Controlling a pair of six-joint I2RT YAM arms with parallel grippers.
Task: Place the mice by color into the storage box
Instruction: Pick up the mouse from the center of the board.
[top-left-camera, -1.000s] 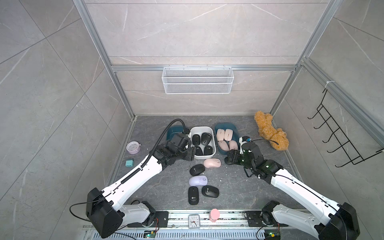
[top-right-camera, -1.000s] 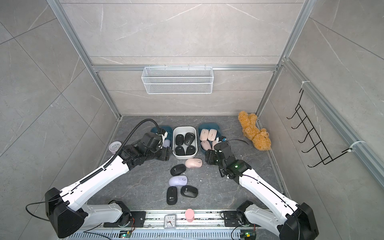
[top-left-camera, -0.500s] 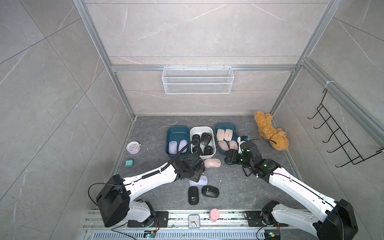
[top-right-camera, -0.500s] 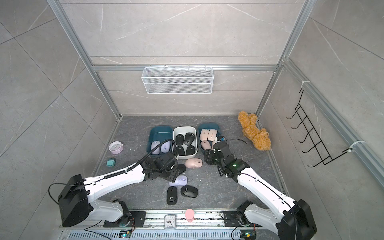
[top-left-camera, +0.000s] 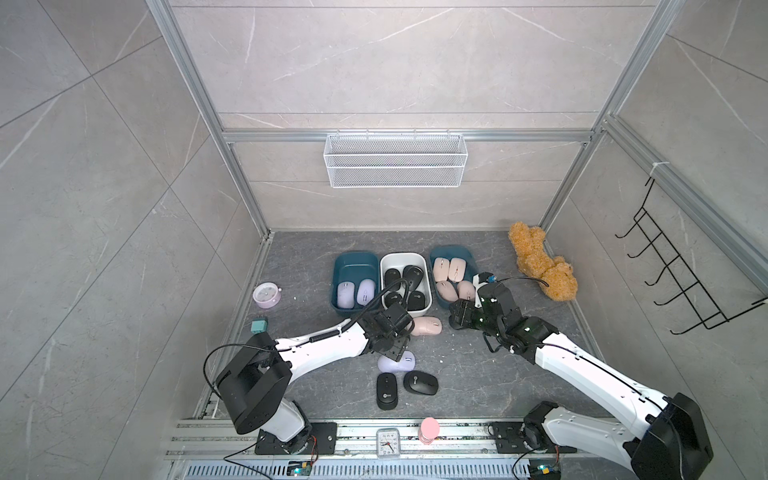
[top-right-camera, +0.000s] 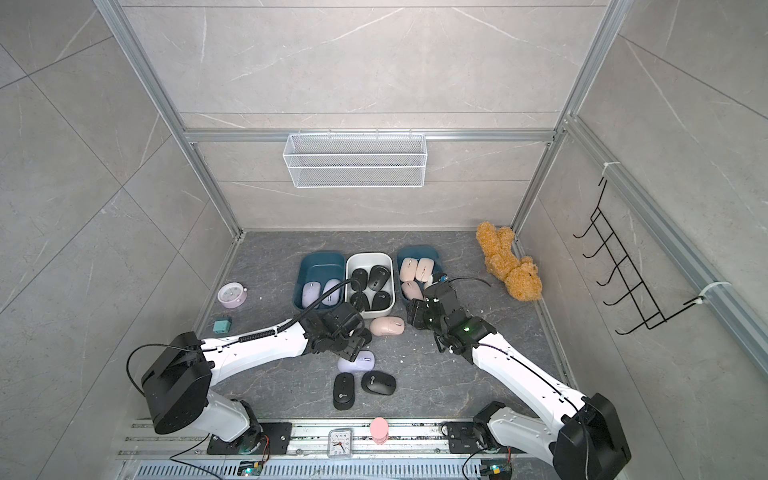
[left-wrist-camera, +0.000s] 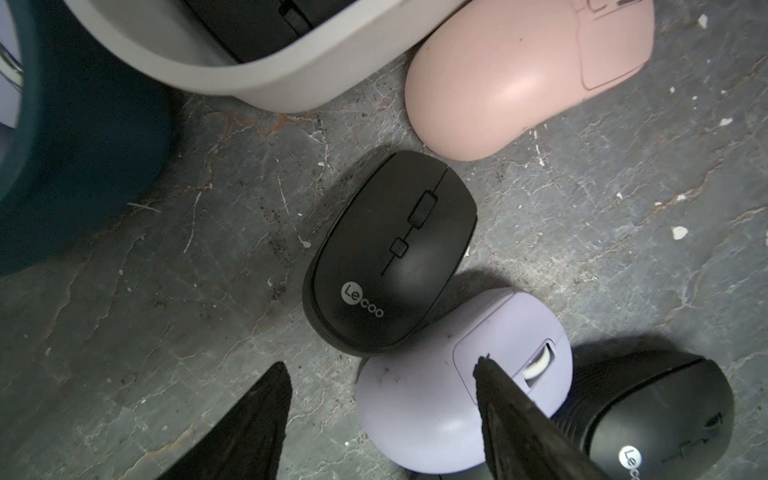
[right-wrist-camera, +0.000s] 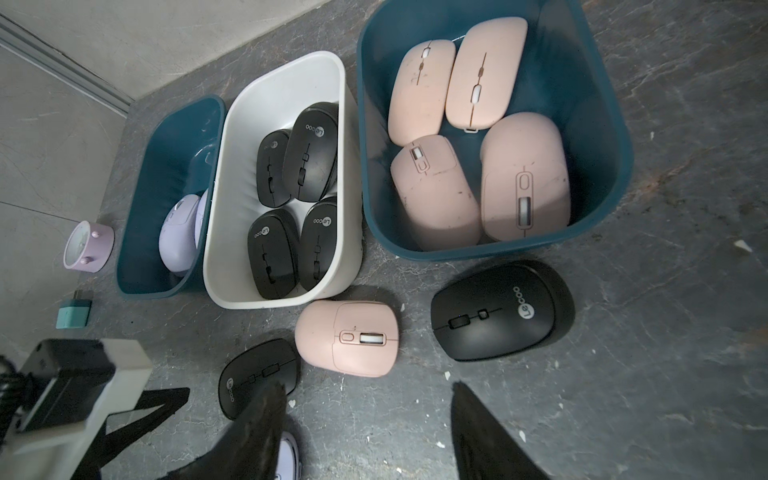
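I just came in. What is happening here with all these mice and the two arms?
Two robot arms are sorting mice by color into three bins. The left teal bin holds two purple mice, the white bin four black mice, and the right teal bin four pink mice. Six loose mice lie in front of the bins. The left claw, open, hovers over a black mouse and a purple mouse. The right claw, open and empty, hovers near the pink mouse.

- grey marble-look tile walls (top-left-camera: 395, 62), aluminium frame rails (top-left-camera: 407, 136)
- white wire basket (top-left-camera: 395, 166) on back wall
- black hook rack (top-left-camera: 681, 280) on right wall
- dark grey stone tabletop (top-left-camera: 478, 374), even light
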